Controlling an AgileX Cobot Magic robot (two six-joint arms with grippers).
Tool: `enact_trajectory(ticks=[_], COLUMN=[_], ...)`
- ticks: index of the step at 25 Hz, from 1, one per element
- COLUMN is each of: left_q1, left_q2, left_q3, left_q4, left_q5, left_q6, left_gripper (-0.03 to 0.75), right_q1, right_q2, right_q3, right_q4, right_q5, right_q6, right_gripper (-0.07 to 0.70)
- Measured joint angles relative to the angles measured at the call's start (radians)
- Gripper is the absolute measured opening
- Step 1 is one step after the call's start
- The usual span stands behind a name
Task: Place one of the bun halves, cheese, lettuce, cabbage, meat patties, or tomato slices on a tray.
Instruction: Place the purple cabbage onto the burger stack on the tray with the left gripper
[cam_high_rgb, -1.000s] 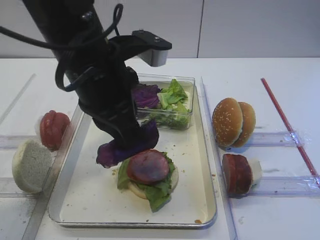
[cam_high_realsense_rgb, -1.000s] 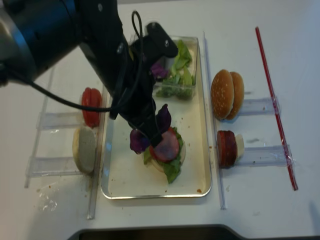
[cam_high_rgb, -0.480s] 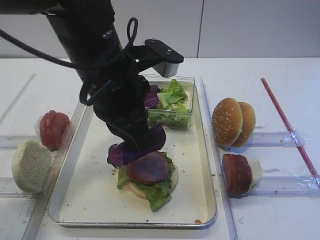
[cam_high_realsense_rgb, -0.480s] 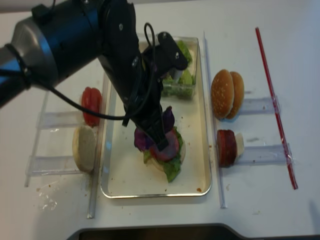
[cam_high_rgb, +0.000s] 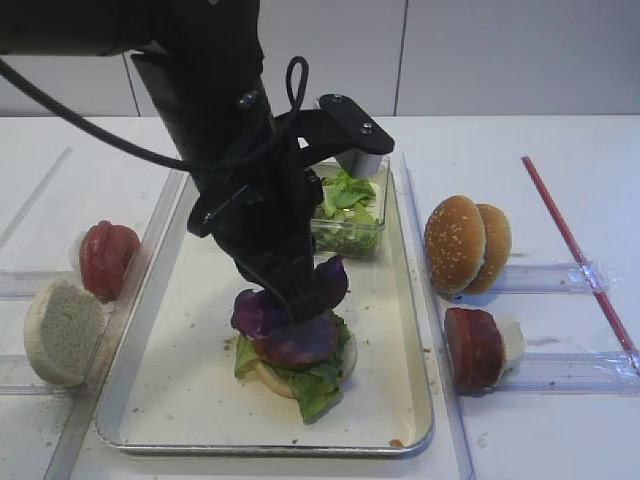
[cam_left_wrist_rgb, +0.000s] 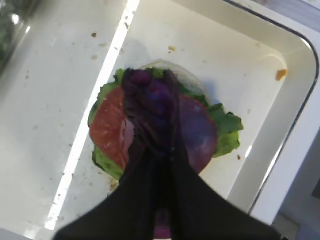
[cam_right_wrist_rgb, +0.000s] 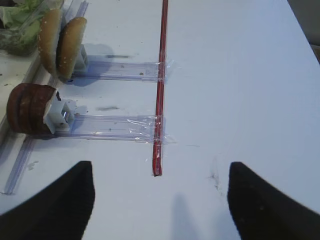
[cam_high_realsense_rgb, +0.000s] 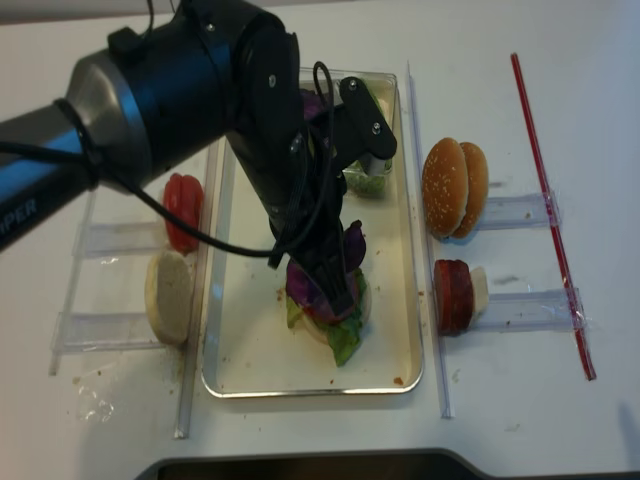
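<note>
A dark purple cabbage (cam_high_rgb: 258, 312) leaf is pinched in my shut left gripper (cam_high_rgb: 303, 300), low over the tray (cam_high_rgb: 170, 385). The leaf drapes onto a stack there: a pale bun half (cam_high_rgb: 346, 356), green lettuce (cam_high_rgb: 312, 388) and a red round slice (cam_high_rgb: 300, 345). In the left wrist view the cabbage (cam_left_wrist_rgb: 150, 95) hangs from the closed fingertips over the red slice (cam_left_wrist_rgb: 106, 127) and lettuce (cam_left_wrist_rgb: 227, 131). My right gripper (cam_right_wrist_rgb: 160, 210) stands open over bare table, holding nothing.
A clear box of lettuce (cam_high_rgb: 350, 205) sits at the tray's far end. To the right stand two sesame bun halves (cam_high_rgb: 465, 245) and meat patties (cam_high_rgb: 475, 345) on clear holders, by a red strip (cam_high_rgb: 575, 255). Left of the tray are tomato slices (cam_high_rgb: 105, 258) and a bun half (cam_high_rgb: 60, 330).
My left gripper carried the cabbage right and down; the leaf now lies on the red slice of the stack. The right gripper has not moved.
</note>
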Motion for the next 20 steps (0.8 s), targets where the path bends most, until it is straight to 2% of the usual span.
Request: enact_trajectory(ticks=[11, 20], left_q1=[-0.006, -0.03], left_q2=[0.01, 0.051], left_q3=[0.0, 0.0], left_q4=[0.048, 0.045], left_q5=[-0.028, -0.027], left_q6=[0.002, 0.013], left_gripper=[0.001, 0.001], right_q1=[0.0, 0.0], right_q2=[0.0, 0.0], right_q3=[0.0, 0.0], right_q4=[0.0, -0.002], right_q5=[0.0, 0.0], right_q6=[0.0, 0.0], right_gripper=[0.561, 0.561])
